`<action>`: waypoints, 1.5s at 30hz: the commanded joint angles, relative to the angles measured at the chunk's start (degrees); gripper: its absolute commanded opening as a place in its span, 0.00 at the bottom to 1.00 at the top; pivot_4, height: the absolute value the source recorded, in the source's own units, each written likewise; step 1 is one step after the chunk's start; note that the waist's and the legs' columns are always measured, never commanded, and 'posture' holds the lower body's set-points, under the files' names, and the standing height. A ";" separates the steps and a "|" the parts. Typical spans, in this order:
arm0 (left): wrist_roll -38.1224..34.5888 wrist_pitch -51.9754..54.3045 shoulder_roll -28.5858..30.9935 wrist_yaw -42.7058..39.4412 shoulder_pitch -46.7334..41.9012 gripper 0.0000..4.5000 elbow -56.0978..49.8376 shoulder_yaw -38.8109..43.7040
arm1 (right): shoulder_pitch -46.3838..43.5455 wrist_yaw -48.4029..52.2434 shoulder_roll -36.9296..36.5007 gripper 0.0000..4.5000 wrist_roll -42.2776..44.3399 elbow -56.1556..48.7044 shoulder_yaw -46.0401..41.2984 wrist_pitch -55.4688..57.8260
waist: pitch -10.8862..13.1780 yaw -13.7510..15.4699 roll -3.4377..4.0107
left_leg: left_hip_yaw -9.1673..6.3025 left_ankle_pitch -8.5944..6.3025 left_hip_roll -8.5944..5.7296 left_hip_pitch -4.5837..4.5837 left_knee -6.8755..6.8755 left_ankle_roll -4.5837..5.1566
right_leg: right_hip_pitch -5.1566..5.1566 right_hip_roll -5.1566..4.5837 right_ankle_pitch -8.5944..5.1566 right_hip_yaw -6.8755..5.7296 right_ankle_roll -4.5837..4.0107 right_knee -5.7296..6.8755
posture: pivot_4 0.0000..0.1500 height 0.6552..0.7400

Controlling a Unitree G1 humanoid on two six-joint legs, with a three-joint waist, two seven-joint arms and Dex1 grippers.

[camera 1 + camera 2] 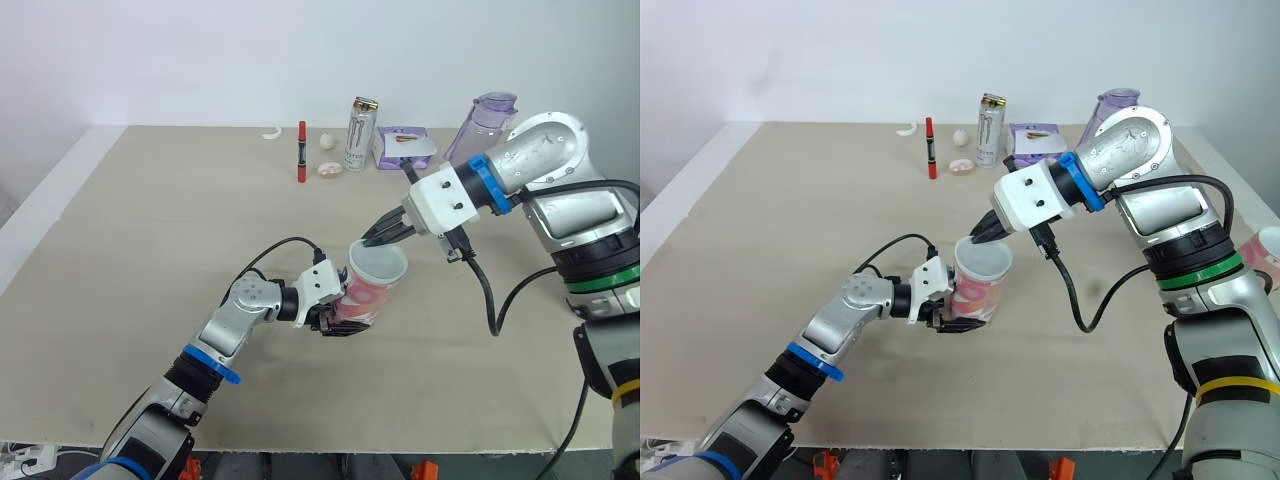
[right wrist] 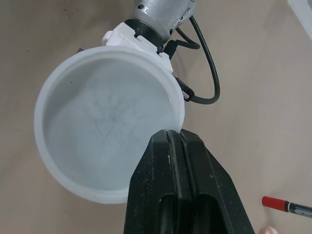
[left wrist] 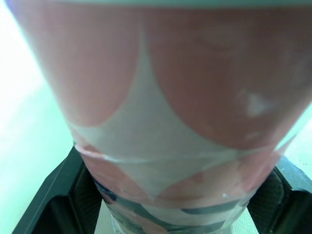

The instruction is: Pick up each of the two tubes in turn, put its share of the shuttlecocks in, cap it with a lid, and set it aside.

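A pink-and-white tube (image 1: pixel 362 295) stands tilted at the middle of the table, with my left gripper (image 1: pixel 340 320) shut around its lower part. In the left wrist view the tube (image 3: pixel 161 112) sits between the black fingers (image 3: pixel 46 204). A translucent white lid (image 2: pixel 105 122) sits on the tube's mouth, and faint dark lines show through it. My right gripper (image 1: pixel 372 240) is shut, its tips touching the lid's rim on the far left side. A pink-and-white object (image 1: pixel 1270 245) peeks in at the right edge.
Along the table's far edge stand a drink can (image 1: pixel 360 133), a red marker (image 1: pixel 301 151), a purple packet (image 1: pixel 405 147) and a purple bottle (image 1: pixel 483 125), plus small white bits (image 1: pixel 272 133). A black cable (image 1: pixel 490 300) hangs from my right wrist.
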 commanded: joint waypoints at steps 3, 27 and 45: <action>2.38 2.40 2.34 0.38 1.74 0.80 1.69 -0.64 | -2.13 2.20 0.20 0.03 -0.50 0.79 -0.30 -1.96 | 0.00 -0.03 0.00 | 0.00 0.00 0.02 0.01 -0.01 0.00 | 0.00 0.02 0.00 0.00 -0.01 0.01 | 1.00 1.00; 2.23 3.39 2.88 -0.31 1.97 0.80 1.37 -0.73 | -3.73 1.23 -1.52 0.24 4.21 -2.95 -10.18 9.35 | 0.01 -0.16 -0.01 | -0.01 0.00 0.05 0.03 -0.10 0.00 | -0.02 0.06 0.10 0.00 -0.33 0.04 | 1.00 1.00; 2.18 3.34 3.01 -0.65 1.83 0.80 1.68 -0.83 | 1.72 0.52 -4.35 0.24 6.16 -11.36 -13.35 19.50 | 0.01 -0.22 -0.02 | -0.02 -0.01 0.06 0.05 -0.14 0.00 | -0.04 0.08 -0.09 -0.02 -0.10 0.03 | 1.00 1.00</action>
